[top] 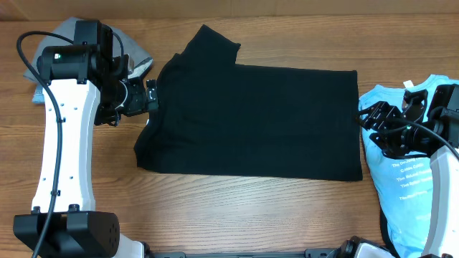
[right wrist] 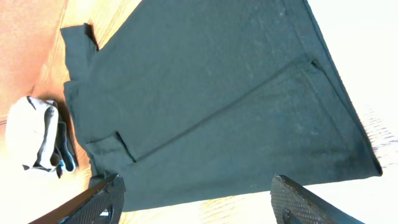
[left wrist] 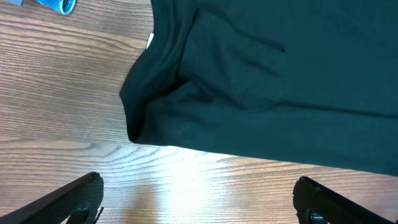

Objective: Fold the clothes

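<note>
One black T-shirt [top: 258, 122] lies partly folded mid-surface [top: 237, 215], a light blue T-shirt [top: 401, 179] at the right edge. Left end effector [left wrist: 198, 199] and right end effector [right wrist: 198, 202] both gape wide, empty.

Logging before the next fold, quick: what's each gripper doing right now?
Left gripper: open, holding nothing.
Right gripper: open, holding nothing, at the right edge of the black T-shirt.

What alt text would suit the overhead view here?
A plain black short-sleeved cotton T-shirt, partly folded, lies flat on a brown wooden table. The left claw sits open at its collar end, the right claw open at its hem end, beside a light blue printed T-shirt.
</note>
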